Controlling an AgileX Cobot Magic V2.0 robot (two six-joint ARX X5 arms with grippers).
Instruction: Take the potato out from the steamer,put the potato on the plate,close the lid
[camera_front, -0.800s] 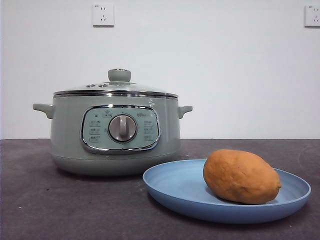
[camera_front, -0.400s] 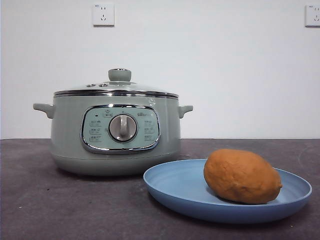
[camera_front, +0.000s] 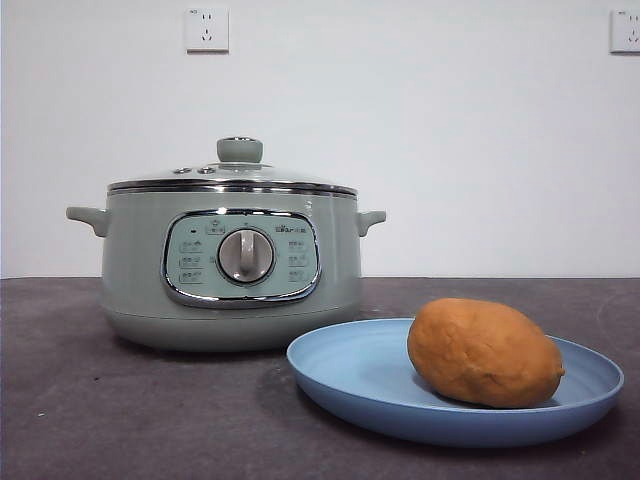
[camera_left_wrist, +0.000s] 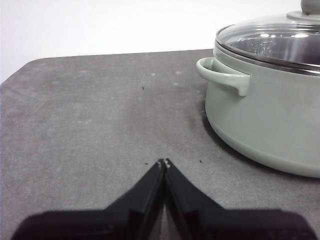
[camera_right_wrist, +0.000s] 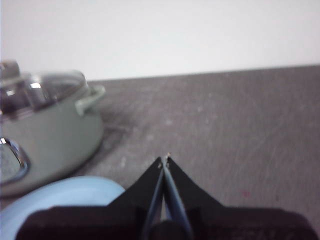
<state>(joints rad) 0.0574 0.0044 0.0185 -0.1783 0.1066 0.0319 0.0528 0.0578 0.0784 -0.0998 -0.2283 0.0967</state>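
The sage-green steamer stands at the left of the table with the glass lid resting on it, knob up. In front of it to the right lies the light blue plate, and the orange-brown potato rests on the plate's right half. My left gripper is shut and holds nothing, low over bare table beside the steamer and its side handle. My right gripper is also shut and holds nothing, over bare table past the plate and steamer. No arm shows in the front view.
The dark grey tabletop spreads around the pot and plate. A white wall with two sockets closes off the back. The table's rounded far corner shows in the left wrist view.
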